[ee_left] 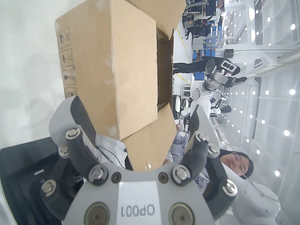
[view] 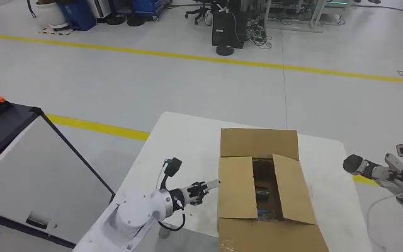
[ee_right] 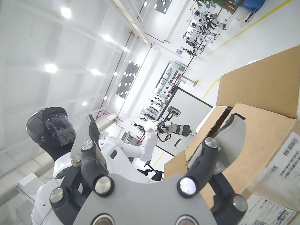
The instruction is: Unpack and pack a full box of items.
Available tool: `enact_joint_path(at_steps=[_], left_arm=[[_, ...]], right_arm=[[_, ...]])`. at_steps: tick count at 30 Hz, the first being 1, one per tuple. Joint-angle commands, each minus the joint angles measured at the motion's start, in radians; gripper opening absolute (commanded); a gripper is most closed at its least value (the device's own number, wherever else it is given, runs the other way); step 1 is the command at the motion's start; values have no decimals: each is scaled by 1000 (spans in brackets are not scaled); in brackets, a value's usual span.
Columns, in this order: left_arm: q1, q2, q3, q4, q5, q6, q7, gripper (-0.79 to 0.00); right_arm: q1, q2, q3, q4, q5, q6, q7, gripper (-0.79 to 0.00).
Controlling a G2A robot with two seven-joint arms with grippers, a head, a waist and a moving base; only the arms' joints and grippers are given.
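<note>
Cardboard box (view: 238,189) stands on the white table (view: 182,138), flaps open, dark items (view: 266,190) inside. The left gripper (view: 211,185) is just beside its side flap, the right gripper (view: 351,164) apart. The left wrist view shows spread, empty fingers facing the box. The right wrist view likewise shows released fingers beside it.

box (view: 237,189): plain brown cardboard | table (view: 182,145): white | floor (view: 126,82): pale grey, yellow stripes | left gripper (ee_left: 137,105): grey and black

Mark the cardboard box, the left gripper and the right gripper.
cardboard box (view: 259,143), top view, far flap.
left gripper (view: 216,183), top view, between its fingertips.
right gripper (view: 351,164), top view, between its fingertips.
</note>
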Motion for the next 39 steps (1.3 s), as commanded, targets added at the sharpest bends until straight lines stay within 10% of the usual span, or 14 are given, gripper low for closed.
enact_joint_path(at_steps=[1,39], left_arm=[[34,5,-2,-27,13,17,-13,0],[193,24,44,-157,-182,-86,-136,0]], right_arm=[[0,0,0,0,0,0,0,0],[14,-17,42,102,-55,59,8,0]])
